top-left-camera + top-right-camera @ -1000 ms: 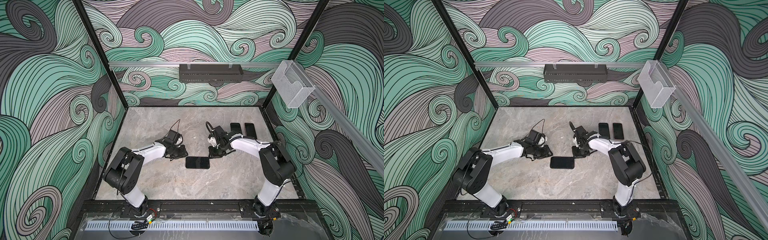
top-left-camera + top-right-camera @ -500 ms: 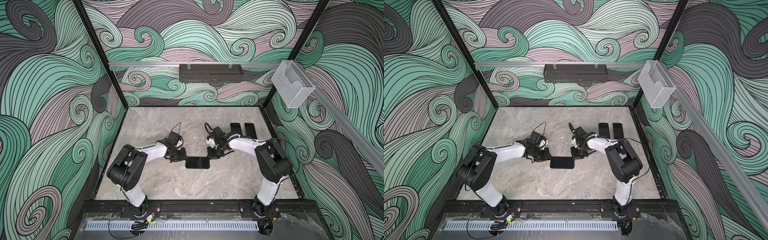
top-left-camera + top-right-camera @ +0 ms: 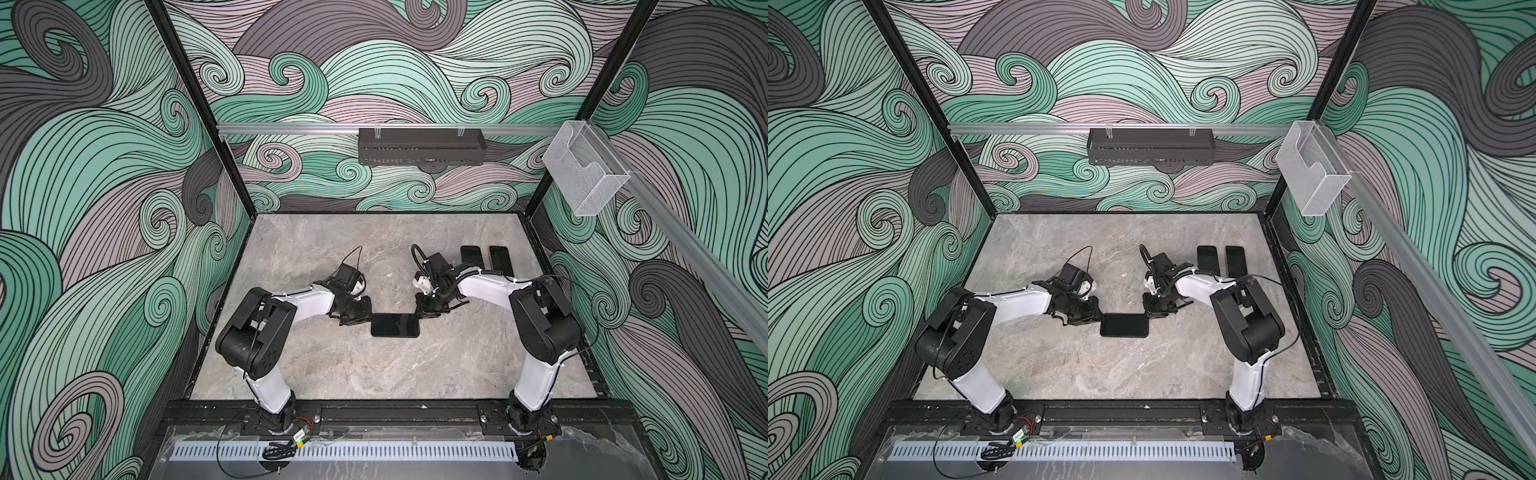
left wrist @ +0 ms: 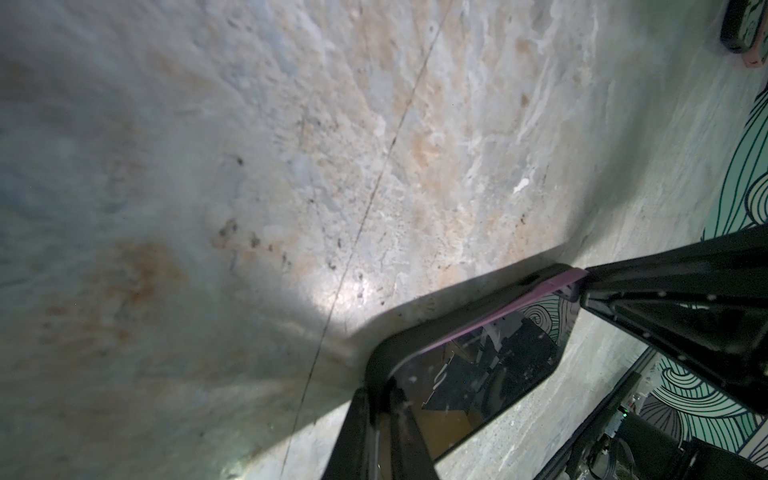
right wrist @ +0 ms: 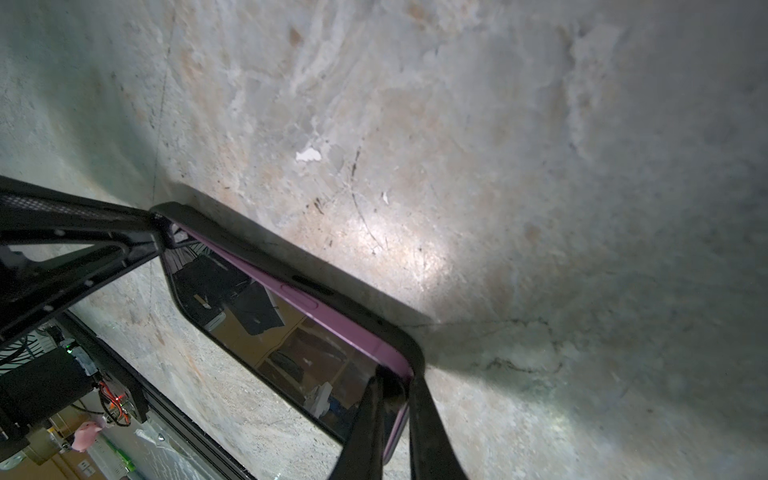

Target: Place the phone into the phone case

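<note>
- Two dark slabs (image 3: 471, 257) lie side by side at the back right of the table (image 3: 332, 374), well away from the middle. I cannot tell if they are phones or cases.
- A black basket (image 3: 422, 145) hangs on the back wall. A clear box (image 3: 582, 174) hangs on the right rail.
- The table is grey stone with pale streaks.
- The walls have green, pink and grey swirls.
- The phone (image 3: 395, 325) lies flat in the middle, screen up, inside the black phone case (image 4: 382, 353). A purple strip of its side shows above the rim.
- The left gripper (image 3: 365, 319) is pinched tight on the case's far left corner.
- The right gripper (image 3: 422, 311) is pinched tight on its far right corner.
</note>
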{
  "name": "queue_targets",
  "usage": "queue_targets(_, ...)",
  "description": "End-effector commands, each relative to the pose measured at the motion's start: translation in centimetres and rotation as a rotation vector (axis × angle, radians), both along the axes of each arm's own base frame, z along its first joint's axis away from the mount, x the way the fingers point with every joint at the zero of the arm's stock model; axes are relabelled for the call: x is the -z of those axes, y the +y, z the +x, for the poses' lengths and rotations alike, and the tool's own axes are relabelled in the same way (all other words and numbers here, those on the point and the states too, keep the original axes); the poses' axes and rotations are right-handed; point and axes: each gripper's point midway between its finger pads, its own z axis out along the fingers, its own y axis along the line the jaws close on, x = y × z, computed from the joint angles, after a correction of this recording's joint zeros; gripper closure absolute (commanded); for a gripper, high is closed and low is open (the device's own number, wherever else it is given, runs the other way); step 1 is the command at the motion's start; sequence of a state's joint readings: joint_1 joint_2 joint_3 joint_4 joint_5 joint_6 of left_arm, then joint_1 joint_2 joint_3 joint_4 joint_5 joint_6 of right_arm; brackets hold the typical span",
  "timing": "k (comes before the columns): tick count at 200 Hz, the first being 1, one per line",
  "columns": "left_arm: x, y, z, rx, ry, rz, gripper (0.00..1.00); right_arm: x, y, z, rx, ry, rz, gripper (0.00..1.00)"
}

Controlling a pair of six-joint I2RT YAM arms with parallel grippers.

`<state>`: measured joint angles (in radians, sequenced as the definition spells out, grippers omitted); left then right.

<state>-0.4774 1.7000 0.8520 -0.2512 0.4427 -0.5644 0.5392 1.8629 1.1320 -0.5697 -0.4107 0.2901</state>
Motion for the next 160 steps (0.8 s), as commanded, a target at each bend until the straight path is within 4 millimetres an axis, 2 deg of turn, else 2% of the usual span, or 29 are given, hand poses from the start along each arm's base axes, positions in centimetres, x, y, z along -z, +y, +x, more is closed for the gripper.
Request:
queue_targets(1,1.2,-0.7,-0.8,0.034,0.036,-0.012,0.88,5.3,-1.0,-3.6,-0.051,0.131,-0.116,0.87)
queue_targets(46,1.3,-0.9,-0.8,0.036,0.040,-0.014,0.88,8.0,-1.2,-4.9,-0.079,0.160,-0.202,0.88)
queue_targets(82,1.4,-0.7,-0.9,0.031,0.040,-0.004,0.89,8.9,-1.8,-5.3,-0.087,0.146,-0.285,0.88)
queue_targets(115,1.6,-0.5,-0.9,0.020,0.045,0.005,0.89,9.7,-3.3,-5.4,-0.083,0.115,-0.405,0.89)
queue_targets(160,1.8,-0.4,-1.1,0.012,0.049,0.009,0.89,11.5,-2.7,-6.6,-0.101,0.151,-0.390,0.89)
